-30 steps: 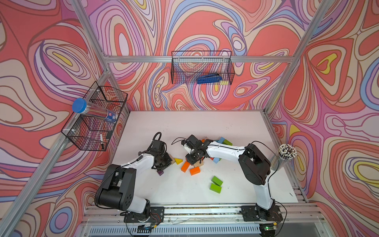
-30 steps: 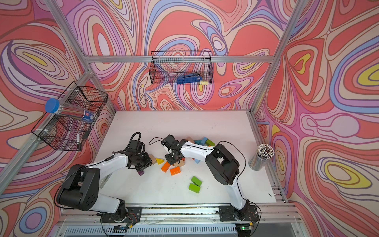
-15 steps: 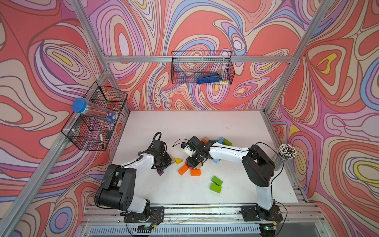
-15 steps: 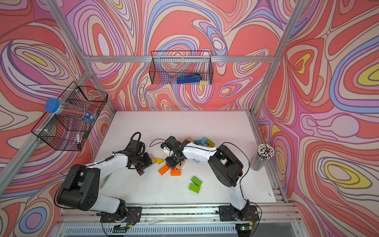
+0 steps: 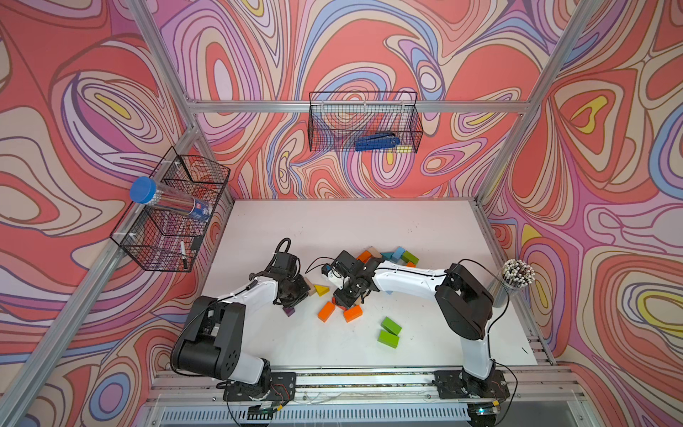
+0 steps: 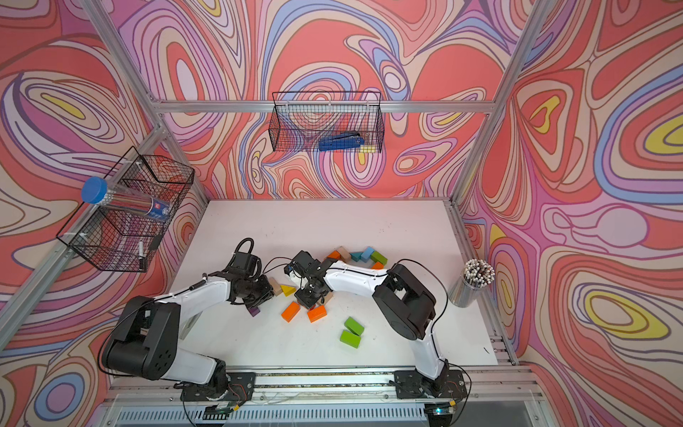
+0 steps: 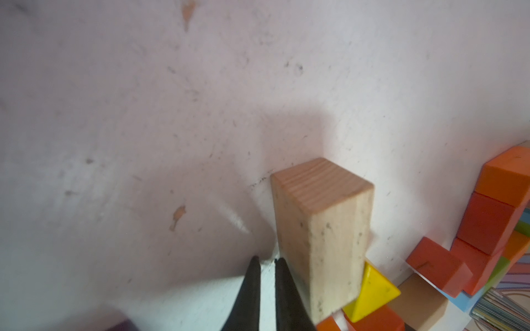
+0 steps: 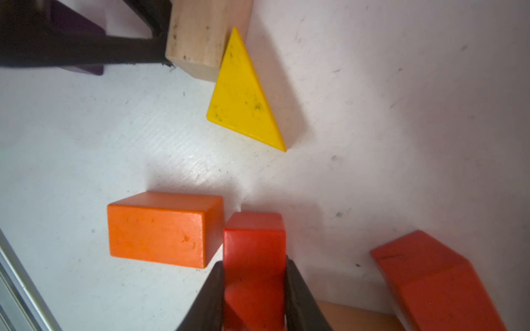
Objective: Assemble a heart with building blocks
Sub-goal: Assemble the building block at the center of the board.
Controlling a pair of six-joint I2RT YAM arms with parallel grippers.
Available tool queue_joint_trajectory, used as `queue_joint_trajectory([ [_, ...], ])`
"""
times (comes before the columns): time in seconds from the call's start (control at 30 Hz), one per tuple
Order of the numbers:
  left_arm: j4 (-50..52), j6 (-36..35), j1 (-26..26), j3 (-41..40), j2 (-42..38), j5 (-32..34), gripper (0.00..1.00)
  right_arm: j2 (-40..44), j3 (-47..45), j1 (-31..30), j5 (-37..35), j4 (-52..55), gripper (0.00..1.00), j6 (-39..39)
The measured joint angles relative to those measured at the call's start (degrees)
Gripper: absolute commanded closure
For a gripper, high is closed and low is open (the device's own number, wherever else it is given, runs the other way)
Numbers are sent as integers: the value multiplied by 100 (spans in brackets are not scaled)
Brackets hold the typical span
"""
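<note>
Looks like placing: right jaws clamp a red block beside an orange brick; left jaws together, empty, by the wood block; next, probably seat red flush, then release

right tool moved nearer the front, red block now beside orange brick
</note>
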State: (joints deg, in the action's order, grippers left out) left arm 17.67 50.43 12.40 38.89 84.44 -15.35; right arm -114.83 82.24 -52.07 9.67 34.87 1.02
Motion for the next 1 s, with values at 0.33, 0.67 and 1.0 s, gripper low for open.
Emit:
queue_joint_trajectory([
  [0.33, 2, 37, 0, 2, -4, 0, 84, -247, 341, -59, -42, 96, 69, -214],
  [0.67, 2, 37, 0, 2, -4, -2, 84, -339, 422, -59, -164, 199, 38, -328],
  [1.0, 0, 39, 0, 2, -2, -4, 84, -175, -74, -61, -435, 188, 40, -133],
])
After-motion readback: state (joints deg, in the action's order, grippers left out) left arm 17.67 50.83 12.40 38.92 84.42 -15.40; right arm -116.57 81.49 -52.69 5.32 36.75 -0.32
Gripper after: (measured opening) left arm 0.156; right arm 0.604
